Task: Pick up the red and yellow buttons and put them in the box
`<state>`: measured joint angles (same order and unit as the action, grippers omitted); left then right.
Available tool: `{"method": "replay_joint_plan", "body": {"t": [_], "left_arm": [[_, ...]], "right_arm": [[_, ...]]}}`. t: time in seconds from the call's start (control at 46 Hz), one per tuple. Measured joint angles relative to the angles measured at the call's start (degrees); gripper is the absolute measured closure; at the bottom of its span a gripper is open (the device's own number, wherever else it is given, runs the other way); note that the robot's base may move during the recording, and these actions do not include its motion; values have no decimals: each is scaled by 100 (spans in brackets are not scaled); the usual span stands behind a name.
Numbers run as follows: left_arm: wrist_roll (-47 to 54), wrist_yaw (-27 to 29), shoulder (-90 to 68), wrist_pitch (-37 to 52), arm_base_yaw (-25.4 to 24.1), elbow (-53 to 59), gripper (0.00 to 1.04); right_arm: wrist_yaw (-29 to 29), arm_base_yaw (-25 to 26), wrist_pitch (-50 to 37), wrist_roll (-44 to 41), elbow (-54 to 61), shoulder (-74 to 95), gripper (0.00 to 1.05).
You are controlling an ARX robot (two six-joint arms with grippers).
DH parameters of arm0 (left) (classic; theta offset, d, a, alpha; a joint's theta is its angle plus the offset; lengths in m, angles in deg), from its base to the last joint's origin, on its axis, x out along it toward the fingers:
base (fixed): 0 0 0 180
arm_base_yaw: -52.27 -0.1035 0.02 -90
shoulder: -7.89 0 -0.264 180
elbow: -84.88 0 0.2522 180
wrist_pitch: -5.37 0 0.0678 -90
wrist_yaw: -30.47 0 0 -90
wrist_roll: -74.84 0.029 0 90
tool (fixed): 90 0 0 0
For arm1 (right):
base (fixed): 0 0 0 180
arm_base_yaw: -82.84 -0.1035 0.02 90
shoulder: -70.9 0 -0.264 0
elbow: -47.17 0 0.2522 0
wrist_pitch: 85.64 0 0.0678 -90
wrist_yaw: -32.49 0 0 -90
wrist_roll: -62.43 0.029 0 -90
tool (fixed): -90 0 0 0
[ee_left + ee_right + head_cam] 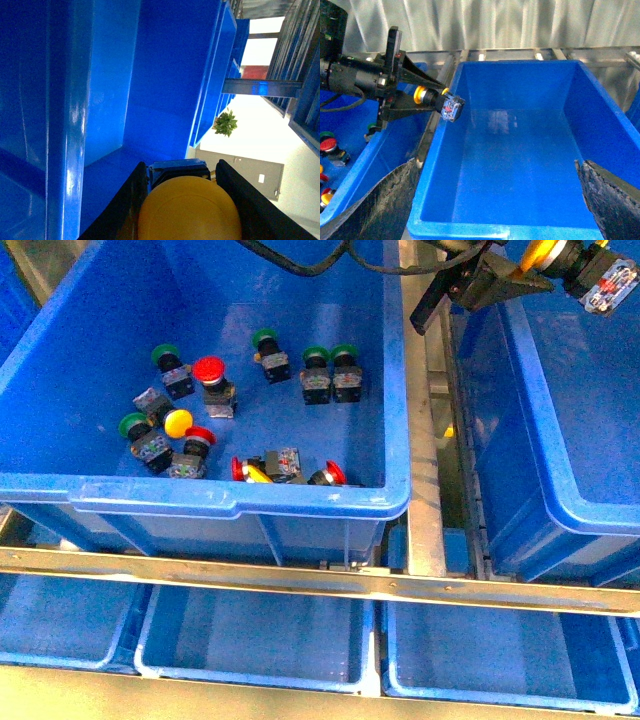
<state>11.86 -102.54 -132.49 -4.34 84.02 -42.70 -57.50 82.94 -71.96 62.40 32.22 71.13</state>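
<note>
A yellow button (190,212) was seen closest to the lens in the left wrist view, clamped at its domed cap end between the black jaws of the left gripper (182,167). In the right wrist view the same button was held roughly level just above the side rim of the box (520,65), with its grey body jutting out over the interior. The right gripper (496,164) was held above the near end of the box, its jaws spread wide apart. In the other crate (200,498), further left, red buttons (208,369), a loose yellow button (178,422) and green-capped switches (265,339) were seen scattered across the floor.
</note>
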Motion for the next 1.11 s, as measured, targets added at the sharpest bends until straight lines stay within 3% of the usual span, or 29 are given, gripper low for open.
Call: {"method": "replay_joint_plan", "body": {"t": [0.587, 0.631, 0.653, 0.696, 0.74, 0.827, 0.979, 1.109], "left_arm": [[-260, 212, -940, -334, 280, -1410, 71], [-267, 216, -960, -354, 282, -1447, 71], [-269, 214, -968, -380, 280, -1464, 71], [-267, 216, -975, -409, 275, -1467, 71], [-267, 225, -975, -415, 273, -1467, 71], [-269, 256, -977, -415, 254, -1471, 71], [-269, 260, -977, -385, 177, -1471, 71], [-271, 297, -979, -374, 133, -1471, 71]], "right_arm": [[2, 0, 0, 0, 0, 0, 7], [262, -94, 317, 92, -87, 192, 7], [866, -192, 855, 162, -319, 518, 7], [1329, -166, 1165, 85, -588, 1224, 7], [1235, 39, 828, -146, -774, 2131, 7], [538, 413, -782, -927, -1060, 3985, 7], [-212, 586, -3091, -2282, -1779, 6566, 7], [-570, 542, -3753, -3005, -2236, 7805, 7]]}}
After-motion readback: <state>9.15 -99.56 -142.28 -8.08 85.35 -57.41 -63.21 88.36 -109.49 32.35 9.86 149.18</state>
